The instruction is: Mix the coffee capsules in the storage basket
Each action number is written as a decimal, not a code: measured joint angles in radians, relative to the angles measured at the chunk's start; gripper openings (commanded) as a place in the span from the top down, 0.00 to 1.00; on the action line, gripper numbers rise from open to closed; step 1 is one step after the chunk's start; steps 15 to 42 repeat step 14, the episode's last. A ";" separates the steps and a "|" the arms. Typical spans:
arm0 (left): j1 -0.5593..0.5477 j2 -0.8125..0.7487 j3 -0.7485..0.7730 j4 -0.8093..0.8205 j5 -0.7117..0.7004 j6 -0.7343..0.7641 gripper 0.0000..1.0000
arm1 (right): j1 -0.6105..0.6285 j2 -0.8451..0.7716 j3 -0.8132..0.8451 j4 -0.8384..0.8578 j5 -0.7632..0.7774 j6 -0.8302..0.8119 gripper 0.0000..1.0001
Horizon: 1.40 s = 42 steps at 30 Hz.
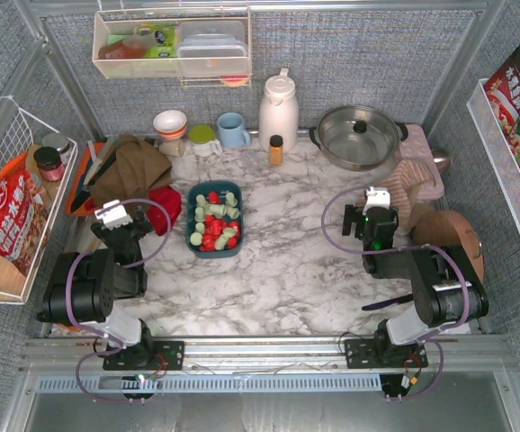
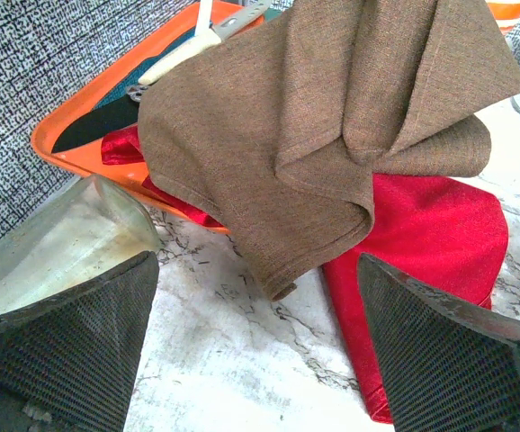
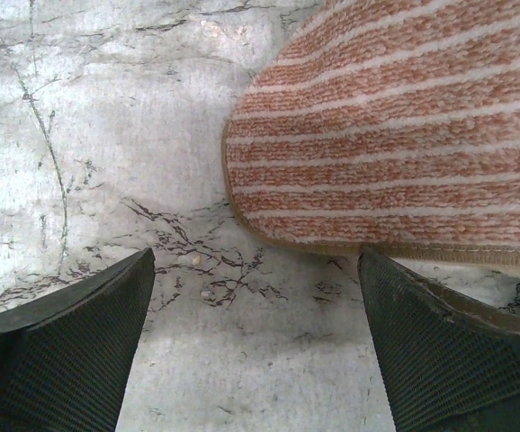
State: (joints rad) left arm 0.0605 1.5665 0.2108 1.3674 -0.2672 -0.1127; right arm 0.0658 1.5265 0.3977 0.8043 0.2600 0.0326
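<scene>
The dark teal storage basket (image 1: 192,238) lies on the marble table left of centre. It holds the coffee capsules (image 1: 215,219), red and pale mint green ones lying mixed together. My left gripper (image 1: 109,212) is open and empty, left of the basket, over bare marble beside a brown cloth (image 2: 332,117) and a red cloth (image 2: 431,234). My right gripper (image 1: 376,198) is open and empty, right of the basket, next to a striped towel (image 3: 395,126). Neither wrist view shows the basket or the capsules.
An orange tray (image 2: 67,148) with a knife lies under the brown cloth at the left. Behind the basket stand a bowl (image 1: 170,122), a green cup (image 1: 202,138), a blue mug (image 1: 233,130), a white jug (image 1: 278,110), a small dark-capped bottle (image 1: 276,149) and a steel pot (image 1: 359,135). A round board (image 1: 453,238) lies at right.
</scene>
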 measured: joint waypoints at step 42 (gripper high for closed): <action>0.000 0.000 0.000 0.000 0.000 -0.001 0.01 | -0.014 0.000 0.008 -0.007 -0.025 0.008 0.01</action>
